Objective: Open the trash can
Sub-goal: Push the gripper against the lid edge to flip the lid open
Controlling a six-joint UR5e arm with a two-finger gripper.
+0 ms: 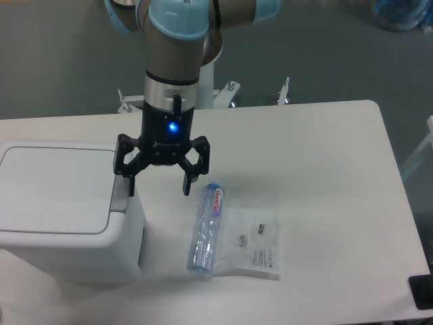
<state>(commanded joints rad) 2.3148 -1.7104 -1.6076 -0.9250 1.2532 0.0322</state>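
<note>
The trash can (64,210) is a large white boxy bin at the left of the table, its flat lid down. A grey push-button tab (120,193) sits on its right rim. My gripper (158,184) hangs open just right of the bin, fingers pointing down. Its left finger (130,179) is over the grey tab; whether it touches the tab I cannot tell. The right finger (187,183) hangs over bare table. Nothing is held between them.
A clear plastic bottle (206,227) with a blue cap lies on the table right of the bin, partly on a flat clear plastic bag (254,244). The white table (318,156) extends to the right.
</note>
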